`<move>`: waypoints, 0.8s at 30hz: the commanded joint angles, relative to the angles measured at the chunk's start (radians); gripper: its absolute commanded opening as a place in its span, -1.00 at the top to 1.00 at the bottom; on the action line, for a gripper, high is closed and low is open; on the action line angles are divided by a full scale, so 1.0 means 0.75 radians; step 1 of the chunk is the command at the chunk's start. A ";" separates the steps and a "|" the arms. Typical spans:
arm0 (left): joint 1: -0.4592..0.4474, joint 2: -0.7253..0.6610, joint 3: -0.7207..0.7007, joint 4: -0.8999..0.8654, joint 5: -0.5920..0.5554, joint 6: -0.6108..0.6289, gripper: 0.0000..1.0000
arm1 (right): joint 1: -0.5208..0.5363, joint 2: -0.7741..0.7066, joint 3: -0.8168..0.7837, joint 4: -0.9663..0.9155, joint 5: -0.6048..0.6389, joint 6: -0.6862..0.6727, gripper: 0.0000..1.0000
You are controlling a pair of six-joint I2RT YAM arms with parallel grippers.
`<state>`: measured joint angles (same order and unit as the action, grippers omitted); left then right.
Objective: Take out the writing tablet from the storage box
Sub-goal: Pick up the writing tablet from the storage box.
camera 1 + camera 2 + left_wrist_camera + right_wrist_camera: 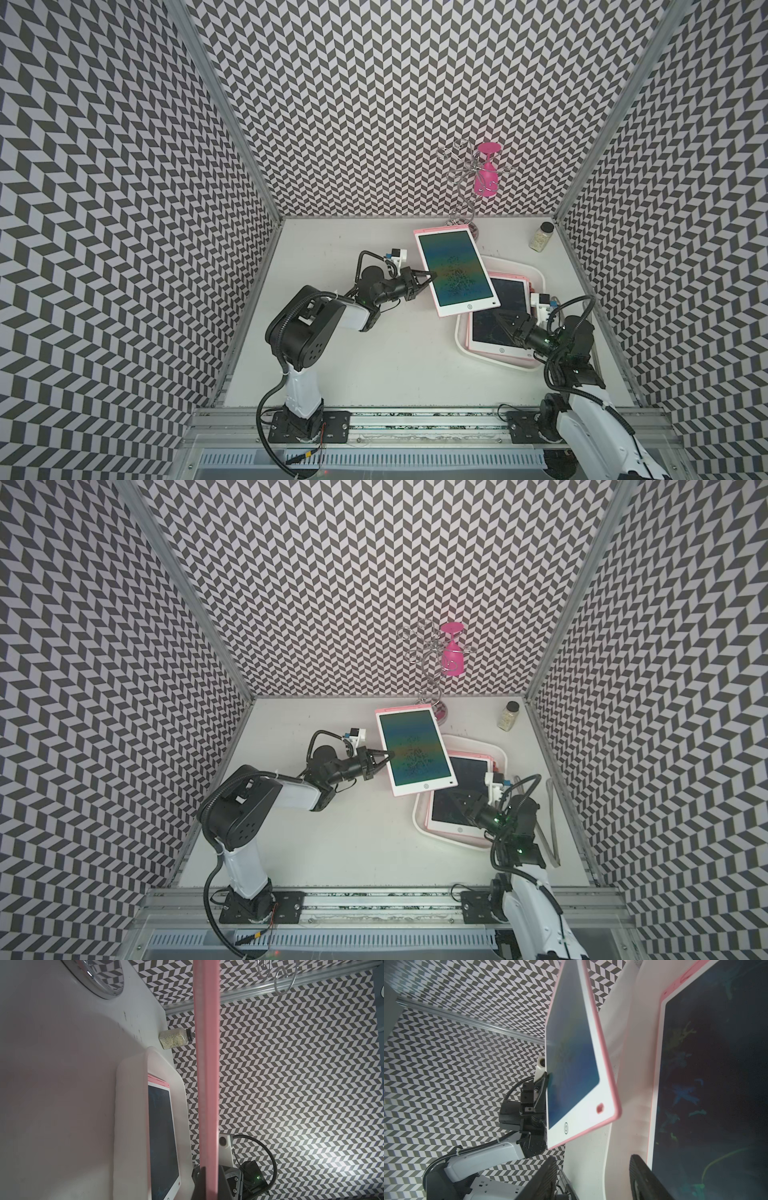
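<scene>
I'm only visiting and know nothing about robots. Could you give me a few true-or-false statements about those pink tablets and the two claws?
1. The left claw holds a writing tablet lifted off the stack. True.
2. The storage box is empty. False: another tablet lies in it.
3. The right claw also grips the lifted tablet. False: it is open, over the box.
4. A pink wine glass hangs upside down at the back. True.

One storage box (536, 272); at least two writing tablets (455, 272); one jar (541, 237); one pink glass (486, 174); one wire rack (438, 709).
</scene>
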<state>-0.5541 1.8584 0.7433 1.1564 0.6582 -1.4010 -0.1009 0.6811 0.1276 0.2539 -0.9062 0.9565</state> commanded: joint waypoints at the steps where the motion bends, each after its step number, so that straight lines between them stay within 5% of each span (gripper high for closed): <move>1: -0.039 -0.023 -0.022 0.199 -0.143 -0.078 1.00 | 0.021 0.015 -0.015 0.151 0.010 0.070 -0.13; 12: -0.097 -0.049 -0.070 0.232 -0.277 -0.096 1.00 | 0.206 0.220 0.014 0.412 0.068 0.183 -0.05; 24: -0.199 0.003 -0.113 0.348 -0.433 -0.140 1.00 | 0.237 0.430 0.185 0.509 0.112 0.206 0.09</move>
<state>-0.6884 1.8587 0.6609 1.2984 0.3706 -1.4921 0.0662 0.9714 0.2234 0.5385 -0.8371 1.1019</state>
